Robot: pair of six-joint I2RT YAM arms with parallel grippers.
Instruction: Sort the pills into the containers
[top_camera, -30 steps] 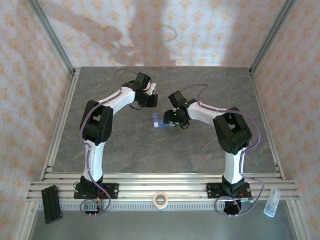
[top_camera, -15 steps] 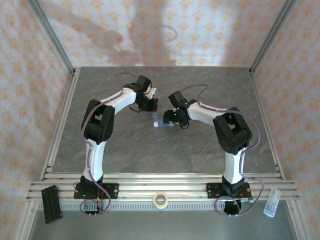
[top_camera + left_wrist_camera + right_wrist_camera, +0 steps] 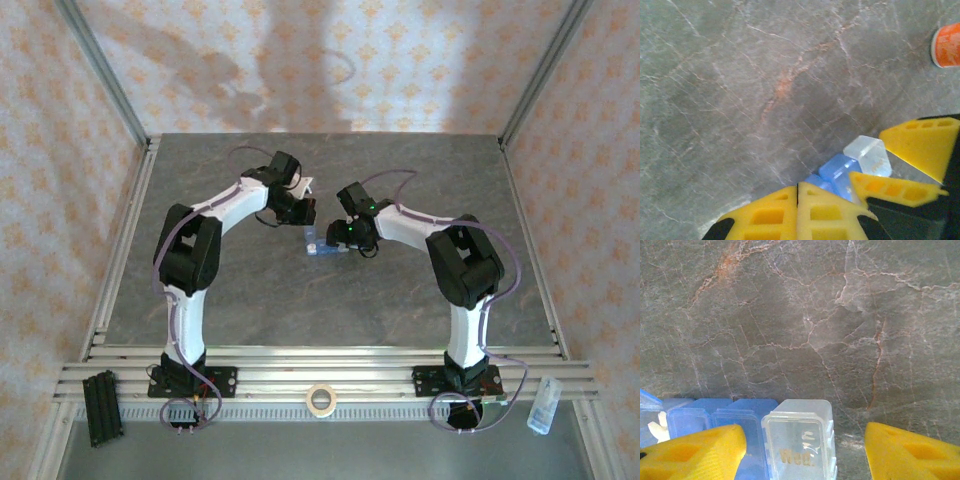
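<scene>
The containers (image 3: pixel 317 243) are a short strip of blue compartments with a clear end, lying on the grey table between the two arms. In the right wrist view my right gripper (image 3: pixel 804 436) is open over the clear end marked "Wed." (image 3: pixel 799 440). One finger lies over a blue compartment (image 3: pixel 740 412) and the other stands apart on the bare table. A whitish piece (image 3: pixel 656 429) shows in the leftmost compartment. My left gripper (image 3: pixel 798 194) is shut with nothing between its fingers, just beside the containers (image 3: pixel 860 159). From above, the left gripper (image 3: pixel 303 210) sits just up-left of the right gripper (image 3: pixel 335 238).
An orange-topped bottle (image 3: pixel 947 45) stands on the table beyond the strip. On the front rail lie a tape roll (image 3: pixel 320 399), a black block (image 3: pixel 103 406) and a clear bottle (image 3: pixel 541 405). Metal frame posts and patterned walls enclose the table (image 3: pixel 420 320).
My left gripper has come slightly toward the front rail, closer to the containers. The right arm and the strip have not moved.
</scene>
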